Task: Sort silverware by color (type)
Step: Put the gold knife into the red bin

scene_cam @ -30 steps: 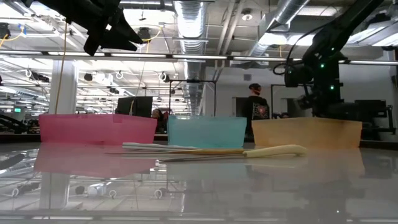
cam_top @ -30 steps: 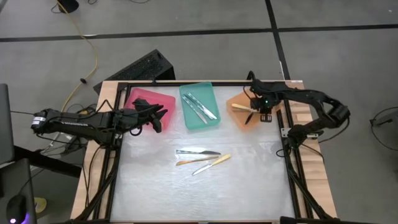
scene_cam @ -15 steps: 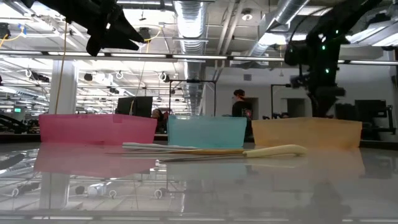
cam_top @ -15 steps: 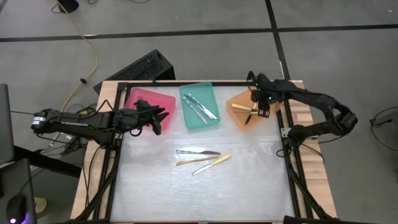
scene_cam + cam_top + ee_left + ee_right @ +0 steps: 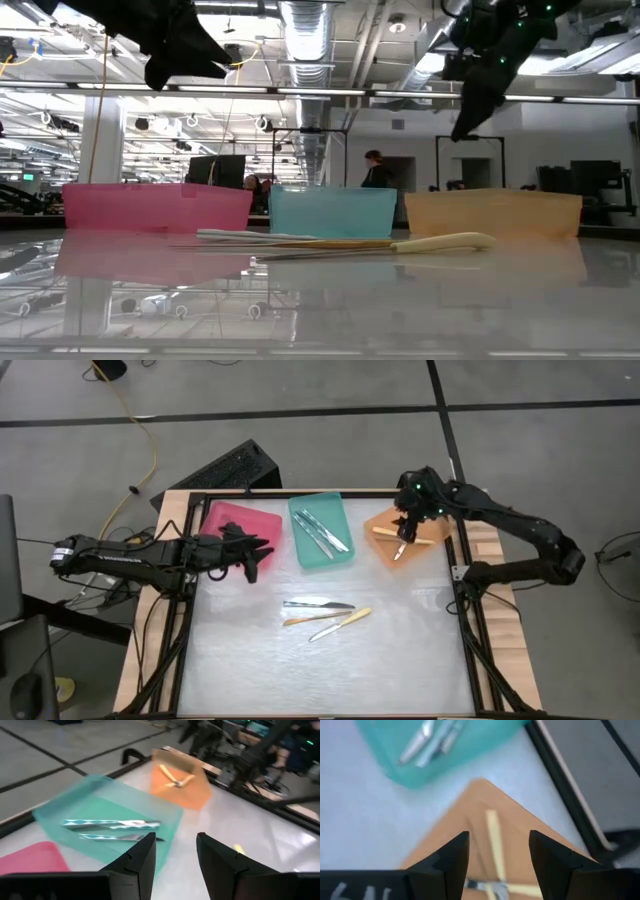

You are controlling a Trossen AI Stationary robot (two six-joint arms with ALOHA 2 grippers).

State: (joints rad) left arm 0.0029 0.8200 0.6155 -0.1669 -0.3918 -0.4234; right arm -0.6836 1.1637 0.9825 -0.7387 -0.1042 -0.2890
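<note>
A: Right claw (image 5: 405,532)?
B: Up in the air over the orange tray (image 5: 420,550) at the far right corner of the bench (image 5: 400,660). Fingers (image 5: 450,857) spread apart, nothing between them.

A: What's in that tray?
B: Two yellow-handled utensils (image 5: 402,538), crossed over each other.

A: Left claw (image 5: 262,549)?
B: Hovering over the pink tray (image 5: 228,520) near the far left corner, at its side toward the teal tray (image 5: 335,510). Fingers (image 5: 142,862) apart, holding nothing.

A: Teal tray?
B: Middle of the far edge, between pink and orange. Two blue-handled utensils (image 5: 322,532) lie side by side in it, about parallel.

A: Anything loose on the bench?
B: Three pieces clustered near the middle, well apart from the trays. A blue-handled knife (image 5: 318,604) lies farthest back, an orange-handled piece (image 5: 305,620) just in front of it, and a yellow-handled one (image 5: 342,623) angled beside that, toward the right edge. Can't tell if they touch.

A: Pink tray contents?
B: Can't tell, the left arm covers part of it.

A: Background?
B: A person (image 5: 376,170) stands far off in the room in the low view. A black box-shaped case sits on the floor past the far left corner.
</note>
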